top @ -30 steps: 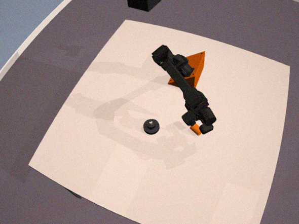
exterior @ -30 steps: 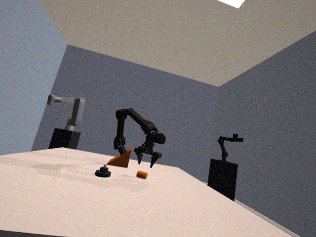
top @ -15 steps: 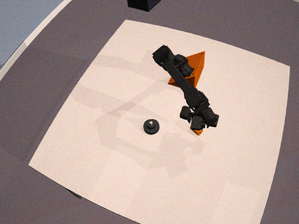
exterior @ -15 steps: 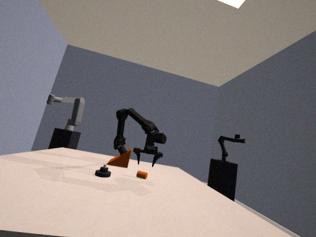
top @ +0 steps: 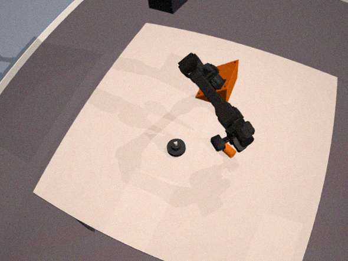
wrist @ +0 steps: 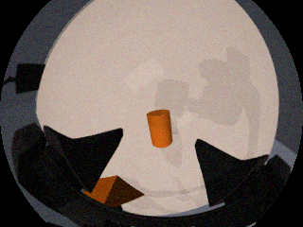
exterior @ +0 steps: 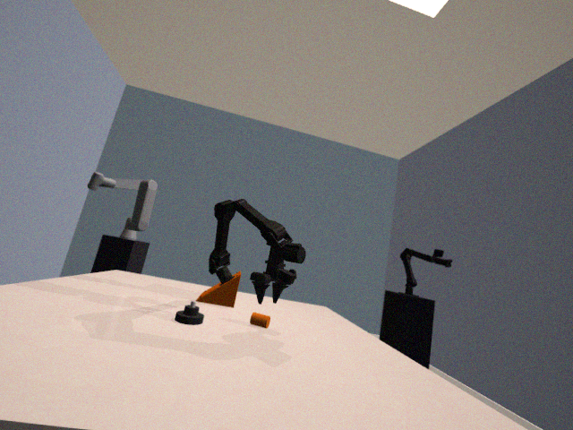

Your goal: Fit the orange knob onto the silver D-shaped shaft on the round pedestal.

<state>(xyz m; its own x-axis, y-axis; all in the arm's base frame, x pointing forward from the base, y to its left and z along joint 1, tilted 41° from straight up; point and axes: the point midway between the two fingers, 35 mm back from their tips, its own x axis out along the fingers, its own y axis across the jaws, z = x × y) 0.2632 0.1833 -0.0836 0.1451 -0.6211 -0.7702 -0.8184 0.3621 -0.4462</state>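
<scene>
On the pale tabletop [top: 256, 183] [exterior: 152, 379] [wrist: 109, 71], the orange cylindrical knob [top: 229, 151] [exterior: 260, 320] [wrist: 160, 129] lies on its side. I judge it light, stiff and liable to roll; I would pinch its curved sides at mid-length. Above it, my black two-fingered gripper [top: 229, 143] [exterior: 268, 303] [wrist: 159, 138] is spread wide, holding nothing.

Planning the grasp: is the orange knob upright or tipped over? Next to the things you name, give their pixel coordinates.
Tipped over: the orange knob [top: 229, 150] [exterior: 260, 320] [wrist: 160, 129] lies on its curved side on the tabletop [top: 256, 189] [exterior: 231, 383] [wrist: 95, 61], its long axis roughly horizontal in the exterior view.
</scene>
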